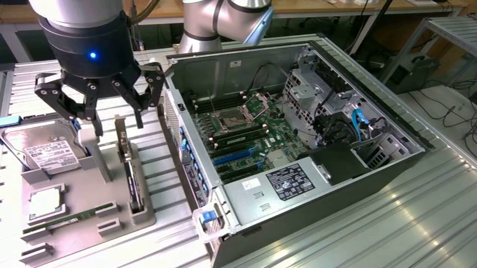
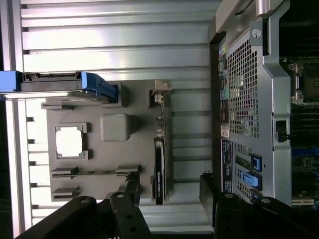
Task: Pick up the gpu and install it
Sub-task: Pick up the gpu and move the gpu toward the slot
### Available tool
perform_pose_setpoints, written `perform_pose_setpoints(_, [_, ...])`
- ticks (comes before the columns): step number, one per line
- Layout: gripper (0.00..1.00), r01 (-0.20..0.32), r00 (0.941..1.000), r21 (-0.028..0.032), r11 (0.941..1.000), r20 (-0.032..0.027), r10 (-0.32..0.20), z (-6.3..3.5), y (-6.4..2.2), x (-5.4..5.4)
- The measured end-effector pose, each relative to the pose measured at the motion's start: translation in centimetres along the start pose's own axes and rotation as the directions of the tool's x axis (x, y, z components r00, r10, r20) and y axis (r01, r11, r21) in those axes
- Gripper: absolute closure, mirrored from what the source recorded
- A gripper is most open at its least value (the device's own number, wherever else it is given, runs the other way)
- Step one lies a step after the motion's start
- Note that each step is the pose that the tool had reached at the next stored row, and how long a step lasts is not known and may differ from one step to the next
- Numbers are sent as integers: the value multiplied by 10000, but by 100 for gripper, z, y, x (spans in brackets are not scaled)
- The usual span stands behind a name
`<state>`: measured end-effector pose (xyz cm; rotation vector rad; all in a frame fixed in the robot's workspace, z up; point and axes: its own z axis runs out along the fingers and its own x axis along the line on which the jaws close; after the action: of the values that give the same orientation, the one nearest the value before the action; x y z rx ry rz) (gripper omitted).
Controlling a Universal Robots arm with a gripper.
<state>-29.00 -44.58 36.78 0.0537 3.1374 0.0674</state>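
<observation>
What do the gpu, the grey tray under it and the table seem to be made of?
The gpu: dark circuit board, probably fibreglass laminate, with a bare silvery metal bracket at one end. The grey tray: matte, evenly grey, blocky slots; likely plastic, perhaps printed. The table: ribbed metal, probably aluminium, with a brushed sheen that reflects light.

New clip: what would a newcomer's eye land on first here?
The big open computer case, motherboard exposed, on the exterior view's right. Next, the black gripper, open, hanging over the gpu, which stands on edge in a grey tray shared with a hard drive.
</observation>
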Motion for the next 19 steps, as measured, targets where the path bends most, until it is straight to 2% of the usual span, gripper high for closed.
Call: perform_pose_setpoints(19, [40,0,10000,37,10000,-2,0,200,-9,1])
